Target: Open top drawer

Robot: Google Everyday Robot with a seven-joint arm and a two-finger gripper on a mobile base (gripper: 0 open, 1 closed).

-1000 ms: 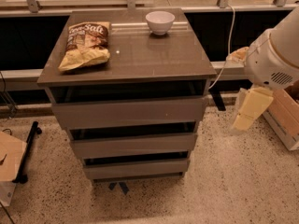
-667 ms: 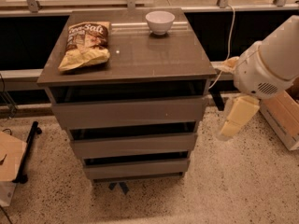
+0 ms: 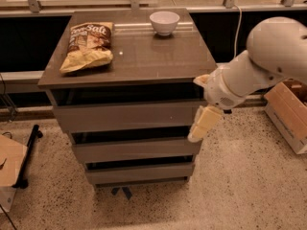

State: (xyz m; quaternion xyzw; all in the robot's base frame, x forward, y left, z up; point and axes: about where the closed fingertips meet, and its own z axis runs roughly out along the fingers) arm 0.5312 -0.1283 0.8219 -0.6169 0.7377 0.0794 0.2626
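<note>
The top drawer (image 3: 127,115) is the widest grey-brown flat front, just under the cabinet's top, and it sits closed, flush with the two narrower fronts below it. My gripper (image 3: 200,126) hangs from the white arm (image 3: 259,66) at the cabinet's right front corner. Its cream fingers (image 3: 204,122) point down and left, right by the right end of the top drawer front, reaching to the gap beneath it. I cannot tell whether it touches the drawer.
A chip bag (image 3: 88,46) and a white bowl (image 3: 164,22) sit on the cabinet top (image 3: 158,61). The middle drawer (image 3: 134,149) and bottom drawer (image 3: 139,173) are below. A cardboard box (image 3: 290,111) stands on the floor at right; another box (image 3: 10,159) is at left.
The arm has swung left and forward, bringing my gripper from beside the cabinet's right side to the right end of the top drawer front. The drawers have not moved.
</note>
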